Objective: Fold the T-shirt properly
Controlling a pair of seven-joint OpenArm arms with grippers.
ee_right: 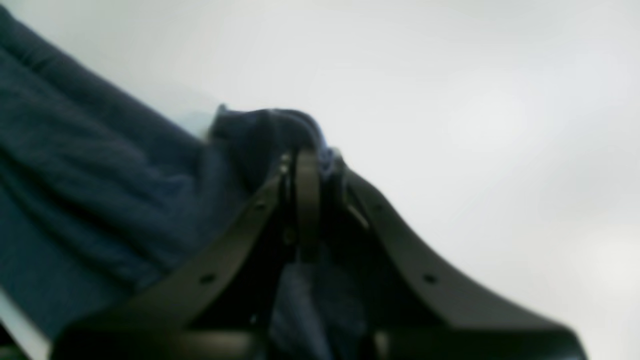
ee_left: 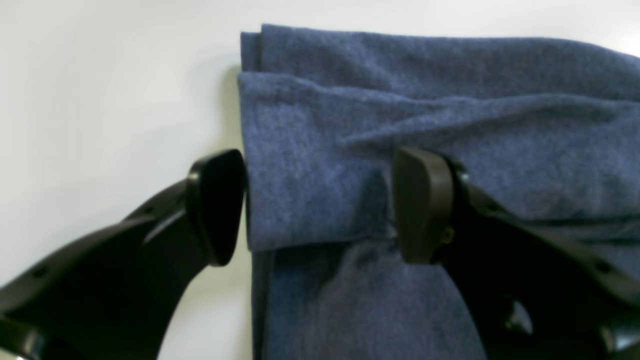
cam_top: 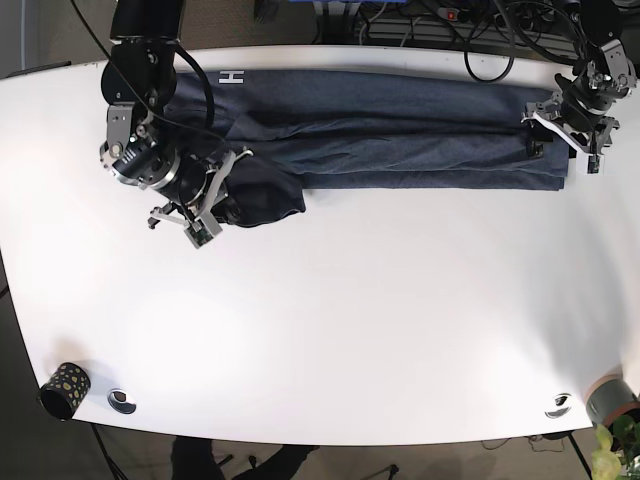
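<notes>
Base view: white table [cam_top: 330, 330] carries the dark blue T-shirt [cam_top: 400, 135], folded into a long band along the far edge. Right gripper [cam_top: 205, 205] sits at the band's end on this view's left, jaws clamped on a bunched fold of cloth. Left gripper [ee_left: 320, 205] sits at the opposite end, jaws spread; one finger [ee_left: 217, 205] stands just off the cloth edge, the other rests on the fabric.

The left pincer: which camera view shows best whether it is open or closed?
The left wrist view: the left pincer stands open, its pads astride the folded edge of the T-shirt. The base view shows it small, at the shirt's end. The right wrist view does not show it.
</notes>
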